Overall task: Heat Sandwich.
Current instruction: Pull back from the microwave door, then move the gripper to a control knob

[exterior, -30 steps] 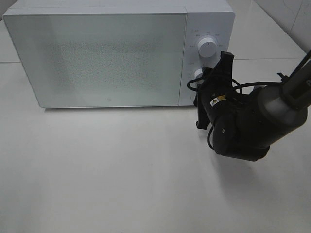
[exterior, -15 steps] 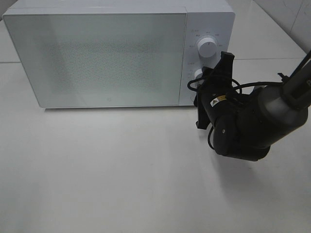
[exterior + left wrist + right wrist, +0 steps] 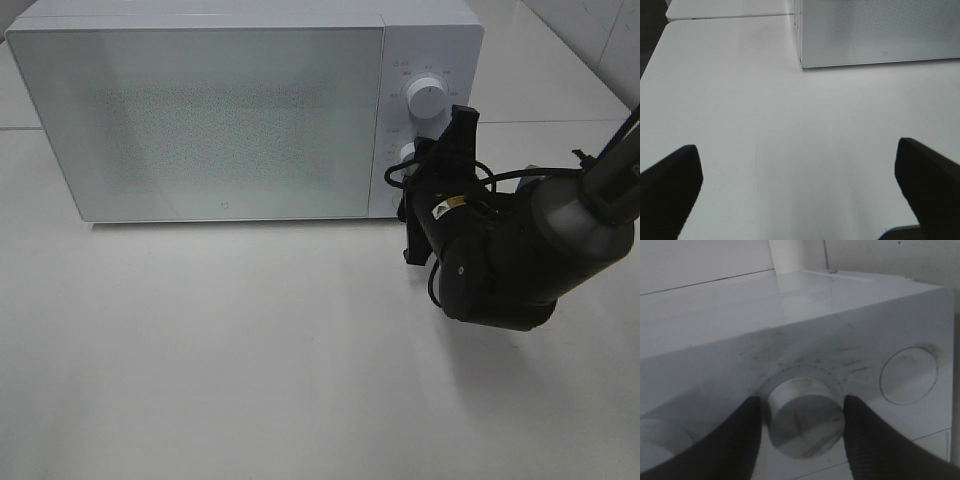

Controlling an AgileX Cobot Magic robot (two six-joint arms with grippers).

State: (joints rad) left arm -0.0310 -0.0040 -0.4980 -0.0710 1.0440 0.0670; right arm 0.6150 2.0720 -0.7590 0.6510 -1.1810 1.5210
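Gripping the lower knob [image 3: 805,422] of the microwave [image 3: 445,45] from both sides, the right jaws were closed on it. The left jaws hung wide apart above the tabletop [image 3: 790,150], holding nothing. The microwave's frosted door [image 3: 200,120] was shut. The sandwich showed in no view. It was probably already inside, so what remained, as I judged it, was turning the dial to start heating.

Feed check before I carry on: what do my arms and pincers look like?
Only the right arm shows from above: a bulky rounded black housing on a grey tubular link, black cable looping beside it, a small yellow-white sticker. The right pincer has rounded matt black fingers; the left pincer shows two black fingertips.
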